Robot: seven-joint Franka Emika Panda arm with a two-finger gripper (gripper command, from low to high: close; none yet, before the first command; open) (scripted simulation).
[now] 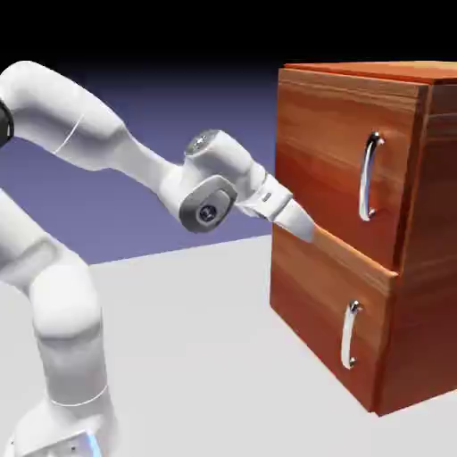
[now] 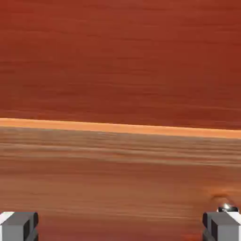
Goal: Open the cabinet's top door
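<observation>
The large boxy reddish-brown wood-grain cabinet (image 1: 357,232) stands on the pale grey table (image 1: 196,339), toward the exterior view's right. Its upper front panel, the top door (image 1: 344,161), appears flush and not yet opened, with a vertical curved silver bar handle (image 1: 369,176) near its far edge. Below it sits a shorter lower panel (image 1: 326,317) with its own silver handle (image 1: 350,335).

The white jointed robot arm (image 1: 80,143) reaches from the exterior view's left, and its pincer (image 1: 303,230) hovers close to the cabinet front, about level with the seam between the two panels and well apart from the top handle. In the hand view the two grey fingertips (image 2: 19,226) sit wide apart at the bottom corners with nothing between them, so the pincer is spread and empty; wood grain, the light seam and a bit of a silver handle at the lower right fill the view.

To do this step well, the pincer would likely need to rise and shift across the door until the fingers straddle the upper bar, then close squarely on its middle before pulling outward along the door's swing.

No brand, label or writing can be read anywhere.
</observation>
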